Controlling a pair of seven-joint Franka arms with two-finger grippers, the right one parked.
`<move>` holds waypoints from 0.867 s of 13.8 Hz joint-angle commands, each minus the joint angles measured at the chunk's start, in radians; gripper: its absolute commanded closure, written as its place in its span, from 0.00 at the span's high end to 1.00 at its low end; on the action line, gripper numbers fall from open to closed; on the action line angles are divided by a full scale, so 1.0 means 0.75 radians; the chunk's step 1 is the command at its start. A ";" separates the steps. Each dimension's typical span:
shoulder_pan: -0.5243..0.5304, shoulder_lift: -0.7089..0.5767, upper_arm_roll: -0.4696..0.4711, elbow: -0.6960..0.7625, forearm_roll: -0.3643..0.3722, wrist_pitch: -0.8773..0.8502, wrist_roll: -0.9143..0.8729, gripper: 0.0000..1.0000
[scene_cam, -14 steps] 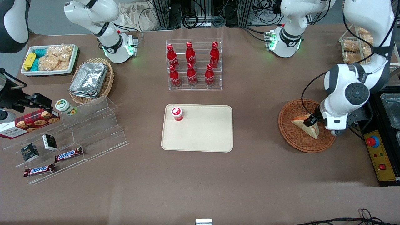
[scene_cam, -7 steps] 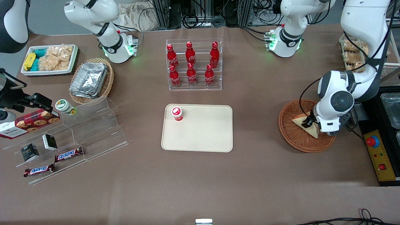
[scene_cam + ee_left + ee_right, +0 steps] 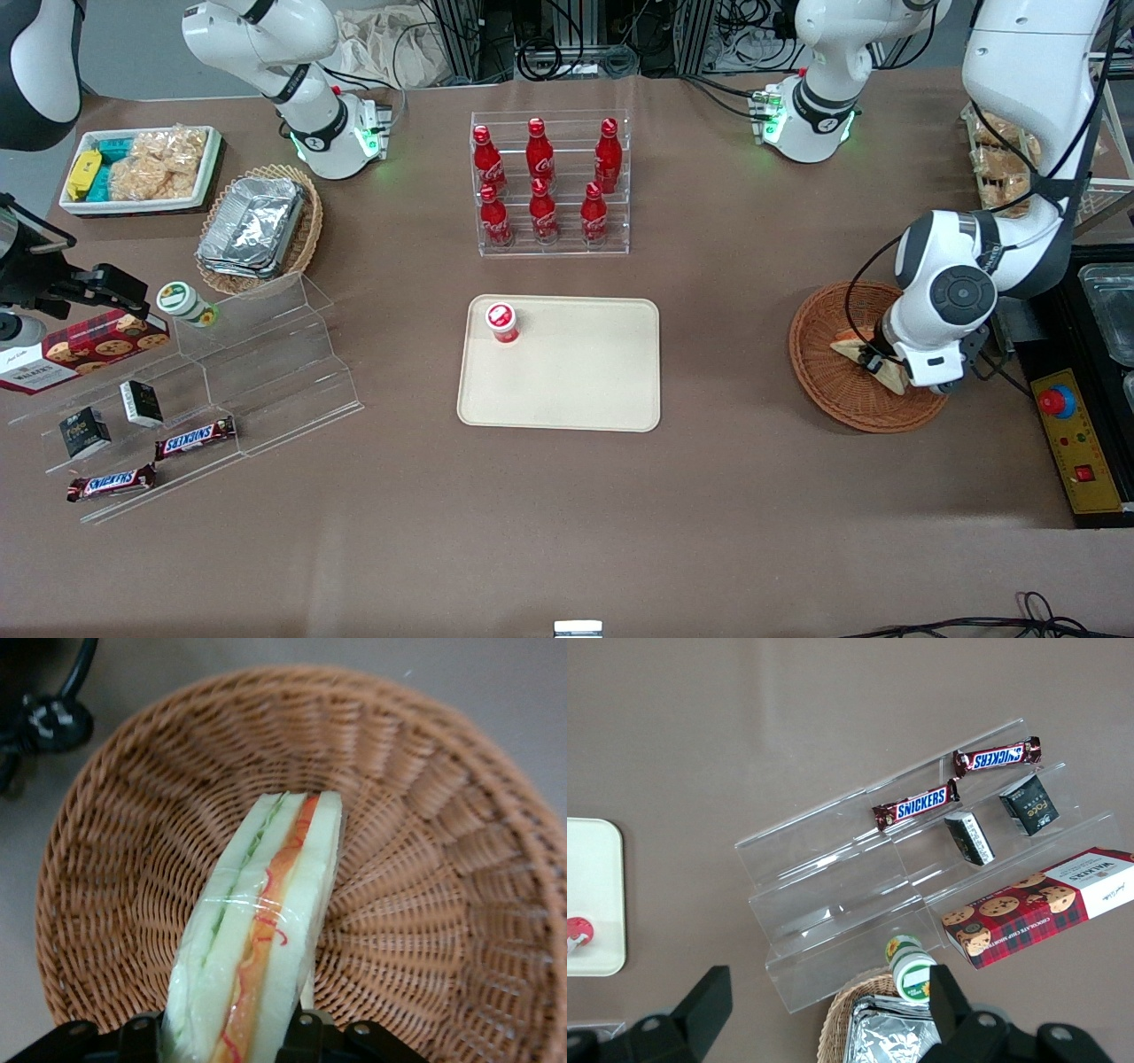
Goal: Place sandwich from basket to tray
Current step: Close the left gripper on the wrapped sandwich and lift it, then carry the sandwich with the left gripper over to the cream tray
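Observation:
The sandwich (image 3: 856, 351), a clear-wrapped bread wedge with red and green filling, is in the round reddish-brown basket (image 3: 824, 394) toward the working arm's end of the table. My left gripper (image 3: 879, 363) is down in the basket, its black fingers pressed against both bread faces. In the left wrist view the sandwich (image 3: 266, 921) fills the gap of the gripper (image 3: 221, 1041), filling edge toward the camera, over the basket (image 3: 425, 859). The beige tray (image 3: 576, 381) lies flat mid-table, well apart from the basket.
A small red-lidded cup (image 3: 501, 321) stands on the tray's corner nearest the bottle rack (image 3: 549, 182). A clear stepped stand (image 3: 239, 363) with snack bars sits toward the parked arm's end. A yellow control box (image 3: 1076, 439) lies beside the basket.
The left arm's wrist has come lower onto the sandwich. The sandwich has stayed in the basket, now more covered by the arm.

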 commanded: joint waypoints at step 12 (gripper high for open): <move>-0.029 0.099 -0.548 0.934 -0.388 -0.834 0.625 0.00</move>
